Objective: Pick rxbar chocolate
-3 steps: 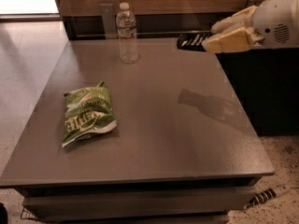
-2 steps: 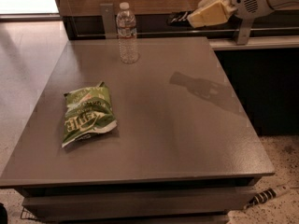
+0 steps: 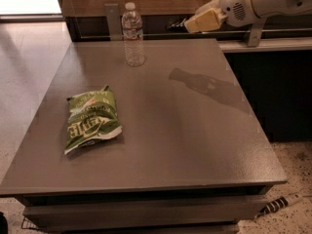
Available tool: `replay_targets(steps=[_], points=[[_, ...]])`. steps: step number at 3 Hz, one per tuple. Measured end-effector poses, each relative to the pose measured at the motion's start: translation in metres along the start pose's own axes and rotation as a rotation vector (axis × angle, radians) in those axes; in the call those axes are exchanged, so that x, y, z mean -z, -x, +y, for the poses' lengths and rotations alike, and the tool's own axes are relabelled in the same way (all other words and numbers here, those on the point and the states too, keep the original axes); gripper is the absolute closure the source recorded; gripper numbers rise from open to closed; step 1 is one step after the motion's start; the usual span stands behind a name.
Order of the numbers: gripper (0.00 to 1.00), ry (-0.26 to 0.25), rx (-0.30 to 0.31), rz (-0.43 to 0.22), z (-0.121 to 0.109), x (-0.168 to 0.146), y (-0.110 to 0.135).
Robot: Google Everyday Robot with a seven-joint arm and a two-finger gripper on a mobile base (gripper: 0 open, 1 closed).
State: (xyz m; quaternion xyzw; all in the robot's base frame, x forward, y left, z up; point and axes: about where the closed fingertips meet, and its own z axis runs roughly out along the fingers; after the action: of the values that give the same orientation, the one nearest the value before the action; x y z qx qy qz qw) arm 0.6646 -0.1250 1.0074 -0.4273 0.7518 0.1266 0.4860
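My gripper (image 3: pixel 189 25) hangs above the far right edge of the grey table (image 3: pixel 161 130), on a white arm that reaches in from the top right. Its tan fingers (image 3: pixel 204 19) are shut on the rxbar chocolate (image 3: pixel 174 26), a small flat black wrapper that sticks out to the left of the fingertips, held well clear of the tabletop. The bar is dark against the dark gap behind the table, so its text cannot be read.
A crinkled green chip bag (image 3: pixel 91 121) lies on the left of the table. A clear water bottle (image 3: pixel 132 34) stands upright at the back, left of the gripper. A wooden wall and a ledge (image 3: pixel 273 44) run behind the table.
The arm has swung left and back with the black bar in its fingers, from the table's right side to its far edge. The bag and the bottle have not moved.
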Motion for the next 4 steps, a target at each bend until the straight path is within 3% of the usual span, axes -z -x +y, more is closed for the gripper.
replay_targets(steps=[1,3,4], points=[[1.00,-0.013,-0.073,-0.022,-0.011,-0.046,-0.017],[1.00,0.005,-0.158,-0.047,-0.010,-0.106,-0.038],[0.80,0.012,-0.162,-0.048,-0.008,-0.113,-0.039]])
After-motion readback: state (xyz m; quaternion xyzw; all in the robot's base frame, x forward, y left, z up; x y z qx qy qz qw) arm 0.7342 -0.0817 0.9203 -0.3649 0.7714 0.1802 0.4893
